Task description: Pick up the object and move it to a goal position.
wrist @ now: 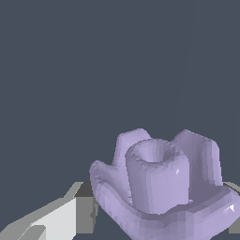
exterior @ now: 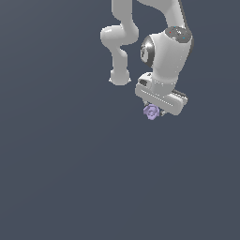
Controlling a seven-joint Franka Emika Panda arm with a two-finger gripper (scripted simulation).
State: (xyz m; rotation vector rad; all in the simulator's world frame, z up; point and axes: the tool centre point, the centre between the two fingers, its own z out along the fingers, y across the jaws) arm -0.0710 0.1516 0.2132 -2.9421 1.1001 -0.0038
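Note:
The object (exterior: 151, 111) is a small lavender lumpy blob, held just under the white hand of the arm in the upper right of the exterior view. My gripper (exterior: 153, 111) is shut on it, and its fingers are mostly hidden behind the blob and the hand. In the wrist view the object (wrist: 159, 183) fills the lower right of the frame close to the camera, with a raised round stub and lobes around it. One grey fingertip (wrist: 84, 213) touches its side, and the edge of the other (wrist: 234, 225) shows at the far side.
The white arm (exterior: 164, 51) bends down from the top of the exterior view. A plain dark blue-grey background lies around and below it. No goal marker shows.

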